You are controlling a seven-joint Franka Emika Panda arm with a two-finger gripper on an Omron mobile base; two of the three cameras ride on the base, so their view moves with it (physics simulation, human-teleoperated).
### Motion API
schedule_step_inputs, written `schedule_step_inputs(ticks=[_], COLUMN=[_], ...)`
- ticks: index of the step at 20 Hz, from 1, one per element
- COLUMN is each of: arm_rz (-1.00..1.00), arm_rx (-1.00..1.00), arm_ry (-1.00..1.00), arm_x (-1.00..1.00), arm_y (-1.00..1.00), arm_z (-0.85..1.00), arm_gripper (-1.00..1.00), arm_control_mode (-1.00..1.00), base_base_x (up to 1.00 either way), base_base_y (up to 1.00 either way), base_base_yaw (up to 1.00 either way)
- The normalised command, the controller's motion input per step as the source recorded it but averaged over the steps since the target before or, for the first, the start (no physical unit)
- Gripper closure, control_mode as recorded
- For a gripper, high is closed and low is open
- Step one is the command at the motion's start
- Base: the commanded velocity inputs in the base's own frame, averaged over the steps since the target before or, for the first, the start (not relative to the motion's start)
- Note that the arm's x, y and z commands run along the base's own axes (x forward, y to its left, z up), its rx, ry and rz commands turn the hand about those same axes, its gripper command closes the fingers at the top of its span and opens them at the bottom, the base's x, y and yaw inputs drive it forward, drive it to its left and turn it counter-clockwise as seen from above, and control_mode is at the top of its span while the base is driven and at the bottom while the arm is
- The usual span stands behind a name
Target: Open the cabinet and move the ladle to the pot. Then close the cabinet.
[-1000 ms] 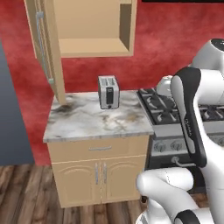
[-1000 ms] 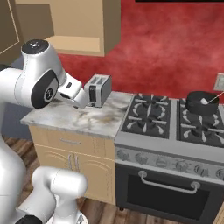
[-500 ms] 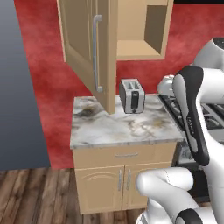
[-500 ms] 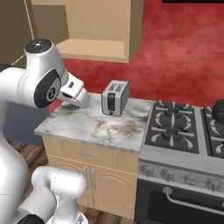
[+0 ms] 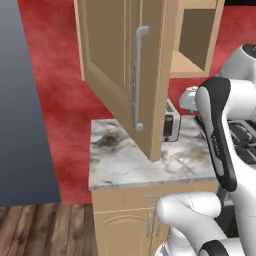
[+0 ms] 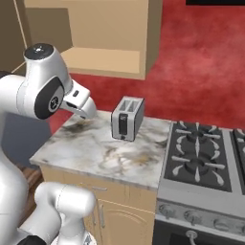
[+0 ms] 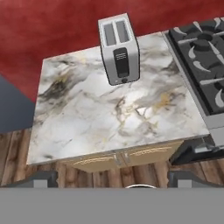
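Observation:
The cabinet (image 5: 120, 60) hangs above the counter with its door swung wide open toward me, long silver bar handle (image 5: 137, 77) facing out. Its open inside (image 6: 95, 36) looks bare from here. My gripper (image 7: 116, 178) is open and holds nothing, its two tips far apart at the bottom of the hand view. It hovers high over the marble counter (image 7: 109, 118), looking down on it. In the right base view the hand (image 6: 80, 102) sits left of the toaster, below the cabinet. The ladle and the pot are out of view.
A silver two-slot toaster (image 7: 118, 48) stands at the back of the counter, beside the stove (image 6: 201, 158) on the right. Tan base cabinet doors (image 5: 125, 230) sit under the counter. A tall grey panel (image 5: 25, 100) borders the left.
The whole picture has slid right: the base has driven left, so the stove's far burners and the pot left the views. The open door now looms close. The gripper stays open.

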Motion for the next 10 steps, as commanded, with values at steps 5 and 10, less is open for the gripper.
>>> schedule_step_inputs(ticks=[5, 10], arm_rz=[0.0, 0.0], arm_rx=[0.0, 0.0], arm_ry=[0.0, 0.01], arm_x=[0.0, -0.16], arm_y=[0.0, 0.0], arm_z=[0.0, 0.12], arm_gripper=[-1.0, -1.0], arm_control_mode=[1.0, -1.0], base_base_x=[0.75, 0.06], base_base_y=[0.09, 0.01], base_base_yaw=[0.0, 0.0])
